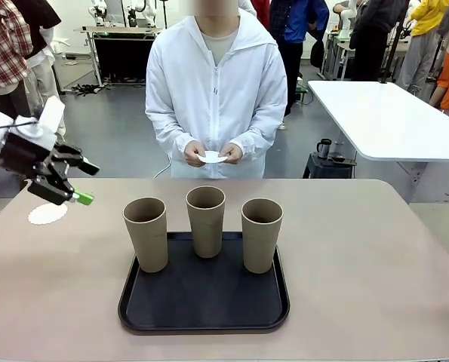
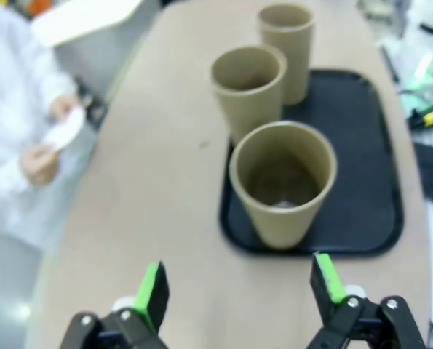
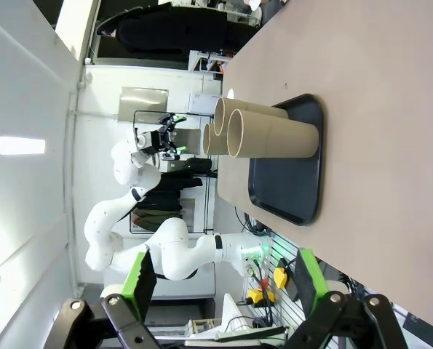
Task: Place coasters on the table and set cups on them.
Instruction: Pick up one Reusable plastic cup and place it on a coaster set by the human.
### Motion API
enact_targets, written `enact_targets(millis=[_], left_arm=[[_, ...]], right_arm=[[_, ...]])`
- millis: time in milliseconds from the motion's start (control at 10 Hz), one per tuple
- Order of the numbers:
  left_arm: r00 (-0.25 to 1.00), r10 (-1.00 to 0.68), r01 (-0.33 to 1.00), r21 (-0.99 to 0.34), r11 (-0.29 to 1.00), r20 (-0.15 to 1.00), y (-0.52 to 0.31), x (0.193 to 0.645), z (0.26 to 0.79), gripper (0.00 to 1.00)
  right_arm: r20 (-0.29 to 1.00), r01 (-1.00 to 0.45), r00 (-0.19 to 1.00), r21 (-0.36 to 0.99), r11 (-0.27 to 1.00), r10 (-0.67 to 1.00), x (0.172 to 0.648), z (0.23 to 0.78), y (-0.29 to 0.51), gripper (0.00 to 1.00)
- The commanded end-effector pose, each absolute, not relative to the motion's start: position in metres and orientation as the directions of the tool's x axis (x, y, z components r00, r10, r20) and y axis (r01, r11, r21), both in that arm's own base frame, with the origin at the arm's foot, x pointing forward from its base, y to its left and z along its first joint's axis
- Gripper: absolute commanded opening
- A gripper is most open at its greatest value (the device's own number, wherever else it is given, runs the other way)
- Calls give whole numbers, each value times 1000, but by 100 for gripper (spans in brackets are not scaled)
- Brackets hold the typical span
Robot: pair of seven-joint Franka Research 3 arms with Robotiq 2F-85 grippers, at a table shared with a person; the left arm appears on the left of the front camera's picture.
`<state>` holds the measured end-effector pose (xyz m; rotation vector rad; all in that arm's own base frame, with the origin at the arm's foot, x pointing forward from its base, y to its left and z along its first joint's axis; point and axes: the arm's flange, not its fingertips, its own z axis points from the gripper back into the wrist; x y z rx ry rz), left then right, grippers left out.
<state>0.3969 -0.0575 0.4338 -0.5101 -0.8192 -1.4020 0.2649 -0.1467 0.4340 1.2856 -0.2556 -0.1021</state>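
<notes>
Your left pincer [image 1: 87, 183], jaws apart and empty, hangs near the coaster [image 1: 47, 214] on the worktop [image 1: 375, 264], with the nearest cup [image 1: 146, 234] upright on the tray [image 1: 201, 317] at its 4 o'clock.

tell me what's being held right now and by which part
The left gripper and right gripper are open and empty; the person's hands hold a white paper coaster by its edges.

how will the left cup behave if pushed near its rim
Probably tips easily: the left cup is tall and narrower at its base. It looks empty, so likely light. Its matte wall should not be slippery.
</notes>
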Motion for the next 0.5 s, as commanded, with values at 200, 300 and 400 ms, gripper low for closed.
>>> enact_targets(millis=[200, 300, 400], left_arm=[[-3, -574, 1000, 11, 9, 819, -64, 403, 368, 100], [3, -556, 999, 15, 29, 831, -61, 398, 360, 100], [31, -544, 999, -10, 43, 839, -60, 401, 355, 100]], right_arm=[[139, -78, 966, 961, 266, -218, 267, 435, -147, 100], [139, -78, 966, 961, 266, -218, 267, 435, -147, 100], [139, -78, 966, 961, 266, -218, 267, 435, -147, 100]])
